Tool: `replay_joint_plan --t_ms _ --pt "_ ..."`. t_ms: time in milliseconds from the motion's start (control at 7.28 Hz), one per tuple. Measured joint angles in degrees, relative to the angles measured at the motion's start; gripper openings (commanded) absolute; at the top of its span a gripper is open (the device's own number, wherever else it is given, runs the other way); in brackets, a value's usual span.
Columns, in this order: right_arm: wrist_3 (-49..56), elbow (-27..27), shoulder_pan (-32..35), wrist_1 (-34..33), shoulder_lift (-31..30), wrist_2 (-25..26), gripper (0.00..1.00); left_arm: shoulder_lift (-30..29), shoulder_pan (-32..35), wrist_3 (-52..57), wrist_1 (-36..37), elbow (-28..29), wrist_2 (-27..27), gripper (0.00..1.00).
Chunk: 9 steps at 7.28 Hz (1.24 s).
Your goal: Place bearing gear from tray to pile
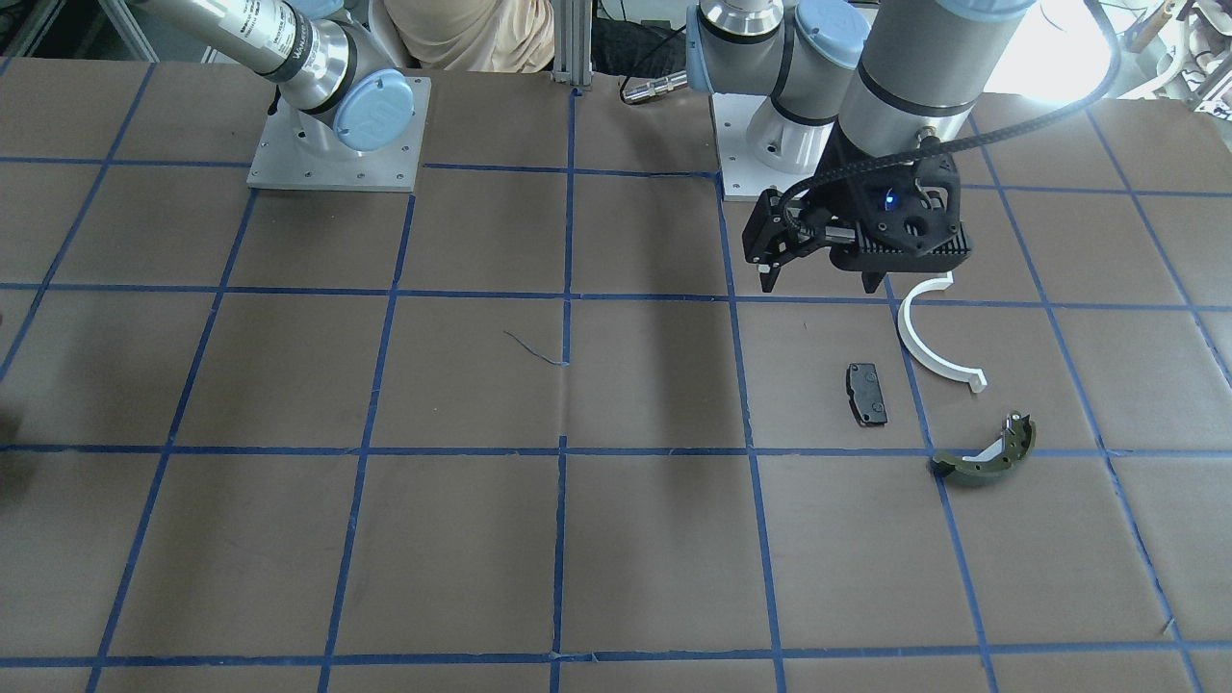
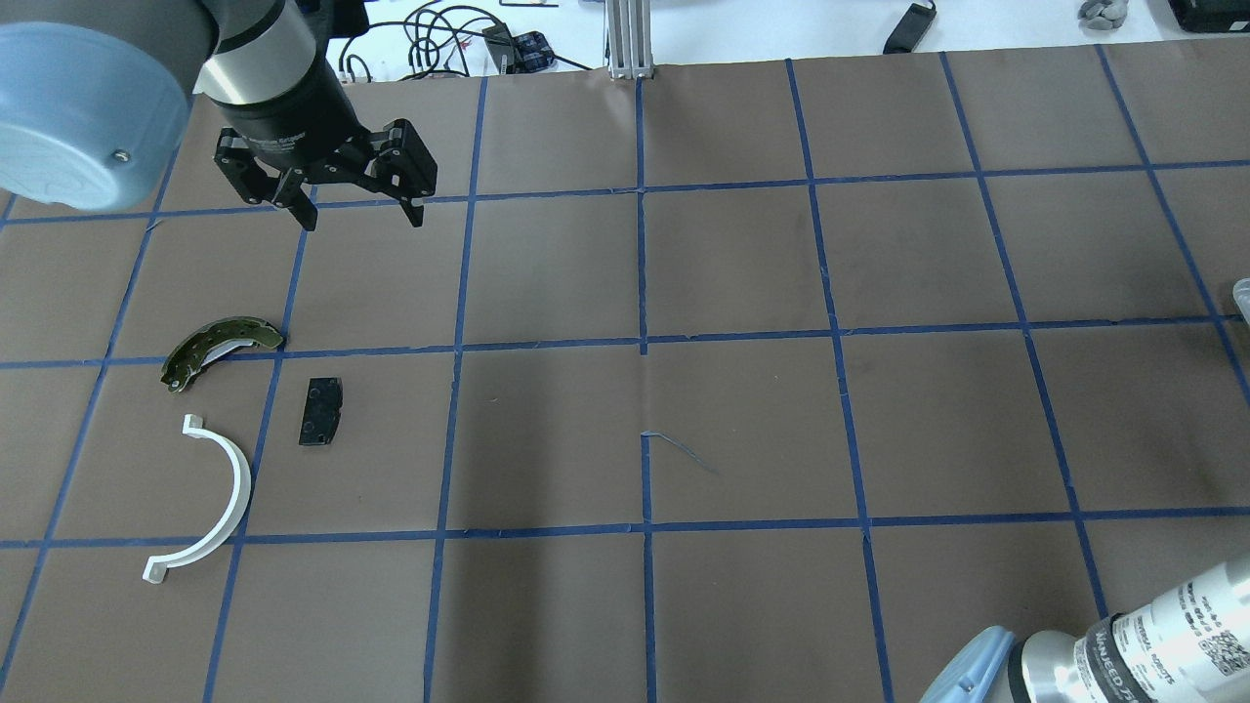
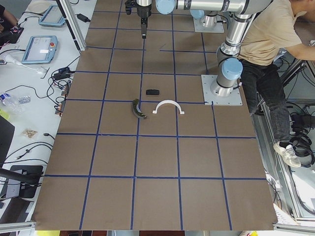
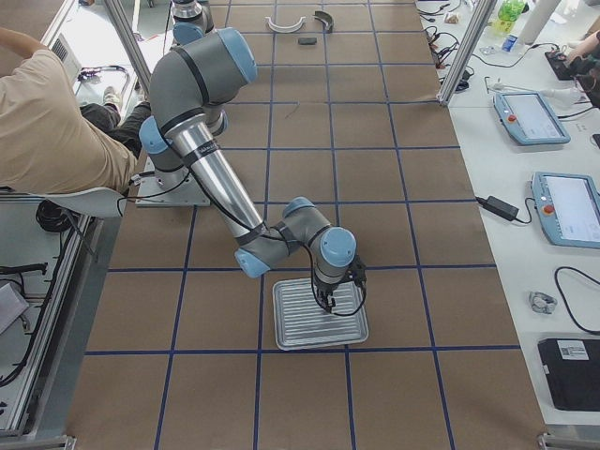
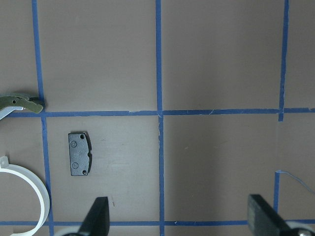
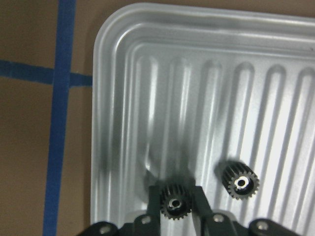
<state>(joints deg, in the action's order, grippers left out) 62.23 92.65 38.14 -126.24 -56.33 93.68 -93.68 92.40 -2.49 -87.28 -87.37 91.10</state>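
You see the right tool (image 6: pixel 173 196) pressed on a small black toothed bearing gear with a shiny metal centre (image 6: pixel 172 204). One finger stands on each side of it, and both touch its teeth. This gear is inside the ribbed silver metal tray (image 6: pixel 123 98); I cannot tell if it rests on the tray floor. A second black gear of the same kind (image 6: pixel 239 181) lies just beside it, free.

Your left tool (image 2: pixel 363 217) is spread wide and holds nothing. It hangs over the brown bench with blue tape lines (image 2: pixel 742 420). Near it, well apart from the tray, is the pile: a small black rectangular pad (image 2: pixel 321 411), a white half-ring strip (image 2: pixel 244 485) and an olive-green curved shoe with metal rim (image 2: pixel 217 334). These three do not touch each other.
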Motion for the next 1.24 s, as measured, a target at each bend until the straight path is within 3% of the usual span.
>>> replay_joint_plan --t_ms 275,687,1237 --pt "-0.47 0.09 0.11 0.84 -1.41 0.09 0.01 0.01 -0.05 0.03 0.0 -0.01 -0.03 1.0" --pt "-2.32 2.94 3.75 1.46 -8.12 -0.08 0.0 0.07 -0.08 0.03 0.0 -0.09 -0.03 1.0" --pt "-20.22 8.48 19.48 2.23 -13.32 0.01 0.0 0.08 -0.16 0.03 0.0 -0.09 -0.05 1.0"
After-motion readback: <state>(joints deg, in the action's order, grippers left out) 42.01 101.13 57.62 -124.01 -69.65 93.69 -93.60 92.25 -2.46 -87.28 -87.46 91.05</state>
